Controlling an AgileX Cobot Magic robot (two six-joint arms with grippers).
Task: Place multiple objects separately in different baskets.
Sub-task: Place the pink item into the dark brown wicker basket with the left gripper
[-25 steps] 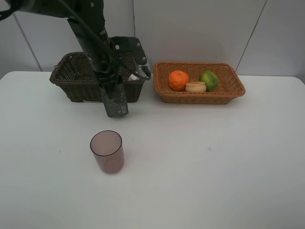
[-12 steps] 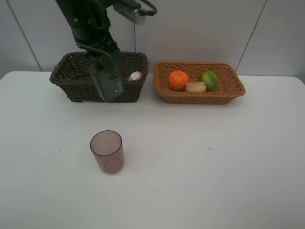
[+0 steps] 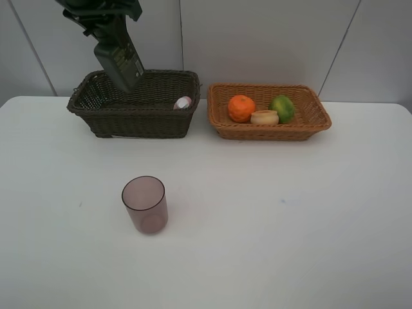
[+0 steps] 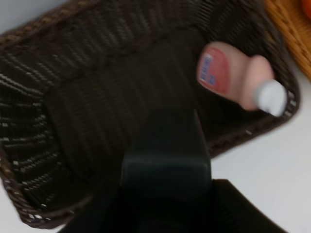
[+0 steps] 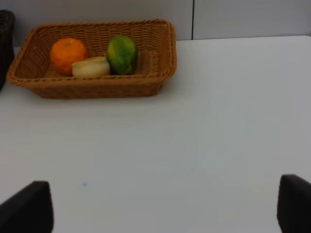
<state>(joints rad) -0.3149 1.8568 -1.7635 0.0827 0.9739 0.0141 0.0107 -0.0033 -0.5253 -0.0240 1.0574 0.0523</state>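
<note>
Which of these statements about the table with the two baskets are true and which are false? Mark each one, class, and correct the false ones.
1. The mauve cup stands upright on the white table. True.
2. The orange lies in the dark basket. False: it lies in the light basket, beside the green fruit.
3. The pink bottle lies in the dark basket. True.
4. The left claw holds a dark bottle over the dark basket. True.
5. The right claw grips the cup. False: it is open with nothing in it, and the cup stands alone on the table.
</note>
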